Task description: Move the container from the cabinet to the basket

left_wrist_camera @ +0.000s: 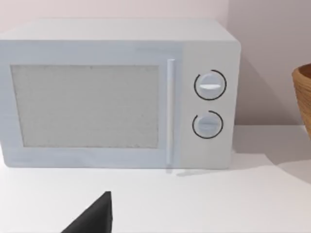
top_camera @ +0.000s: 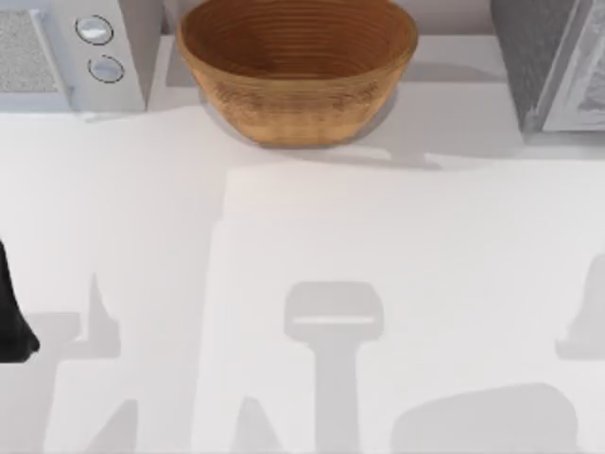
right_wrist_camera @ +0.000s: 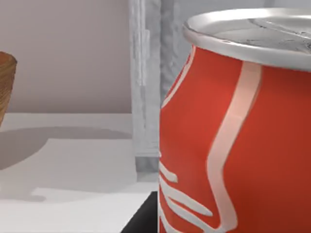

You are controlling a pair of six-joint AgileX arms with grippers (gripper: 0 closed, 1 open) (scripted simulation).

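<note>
Top view: basket [top_camera: 298, 71] sits mid far edge of the desk [top_camera: 302, 284], white microwave [top_camera: 76, 52] at the far left corner, dark grey cabinet [top_camera: 553, 61] at the far right corner. Left arm [top_camera: 11, 317] parked at the left edge; left wrist view shows a dark finger tip [left_wrist_camera: 95, 218], can't tell if its fingers are apart or together. Right wrist view: red can [right_wrist_camera: 238, 131] upright, very close up, beside the cabinet's white-framed door edge. Right gripper state: can't tell.
</note>
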